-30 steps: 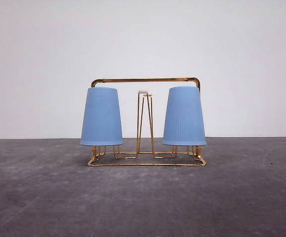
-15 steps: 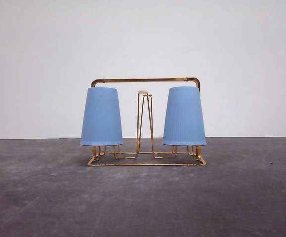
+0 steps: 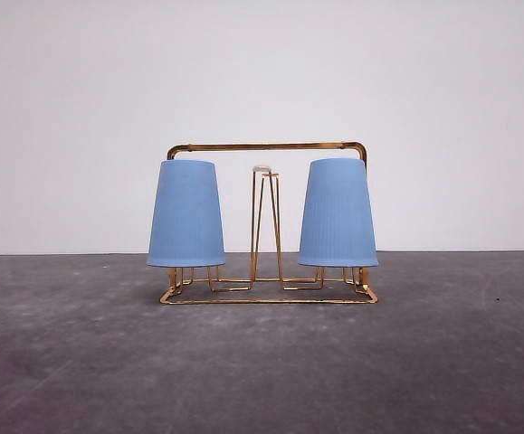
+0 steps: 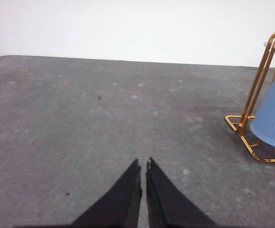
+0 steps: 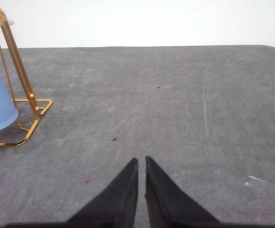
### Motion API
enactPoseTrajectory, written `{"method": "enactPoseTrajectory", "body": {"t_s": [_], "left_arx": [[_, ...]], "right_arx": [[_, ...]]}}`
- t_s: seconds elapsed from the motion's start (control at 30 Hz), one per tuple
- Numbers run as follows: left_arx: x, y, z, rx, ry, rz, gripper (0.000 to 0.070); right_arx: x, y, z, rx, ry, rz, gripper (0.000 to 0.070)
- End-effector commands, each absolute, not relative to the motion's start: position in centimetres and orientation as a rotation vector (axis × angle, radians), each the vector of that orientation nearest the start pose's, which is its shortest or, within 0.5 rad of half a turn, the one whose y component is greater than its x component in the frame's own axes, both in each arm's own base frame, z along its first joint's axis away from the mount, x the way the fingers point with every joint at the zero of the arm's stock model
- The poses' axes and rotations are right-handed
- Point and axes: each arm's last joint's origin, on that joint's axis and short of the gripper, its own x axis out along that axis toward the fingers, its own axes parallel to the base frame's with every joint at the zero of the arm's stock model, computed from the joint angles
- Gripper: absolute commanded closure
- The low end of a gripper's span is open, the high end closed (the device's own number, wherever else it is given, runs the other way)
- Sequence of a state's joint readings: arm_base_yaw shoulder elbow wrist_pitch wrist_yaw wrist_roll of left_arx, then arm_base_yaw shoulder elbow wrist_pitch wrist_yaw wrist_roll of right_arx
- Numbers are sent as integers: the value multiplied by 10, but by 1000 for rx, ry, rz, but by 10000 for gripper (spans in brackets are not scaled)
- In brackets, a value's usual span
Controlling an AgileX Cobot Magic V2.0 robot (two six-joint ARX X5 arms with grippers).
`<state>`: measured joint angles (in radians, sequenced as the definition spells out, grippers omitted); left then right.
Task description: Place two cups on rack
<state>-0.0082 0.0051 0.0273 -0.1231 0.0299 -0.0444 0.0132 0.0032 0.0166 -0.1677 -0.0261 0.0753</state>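
Toward the far edge of the tabletop (image 3: pixel 262 362), nothing is being changed across the last second: both ribbed, tapered blue plastic cups (image 3: pixel 185 215) (image 3: pixel 338 215) are sitting inverted on the gold wire rack (image 3: pixel 268 146). Left pincer (image 4: pixel 143 167) and right pincer (image 5: pixel 141 164) are being held closed, empty, well apart from it. Task is being judged complete.

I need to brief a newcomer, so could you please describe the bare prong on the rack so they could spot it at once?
On the grey table stands a thin gold wire rack with an arched top bar. Two upside-down light blue ribbed plastic cups sit at its ends. Between them rises the narrow white-tipped prong, uncovered.
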Motion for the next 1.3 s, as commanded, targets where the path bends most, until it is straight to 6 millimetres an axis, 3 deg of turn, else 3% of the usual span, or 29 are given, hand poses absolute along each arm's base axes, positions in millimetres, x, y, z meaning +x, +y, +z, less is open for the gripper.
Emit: {"method": "enactPoseTrajectory", "body": {"t_s": [0.0, 1.27], "left_arx": [[97, -2, 157, -39, 102, -35, 700], [97, -2, 157, -39, 102, -35, 700]], "right_arx": [[96, 2, 153, 78, 149, 34, 675], [96, 2, 153, 78, 149, 34, 675]]}}
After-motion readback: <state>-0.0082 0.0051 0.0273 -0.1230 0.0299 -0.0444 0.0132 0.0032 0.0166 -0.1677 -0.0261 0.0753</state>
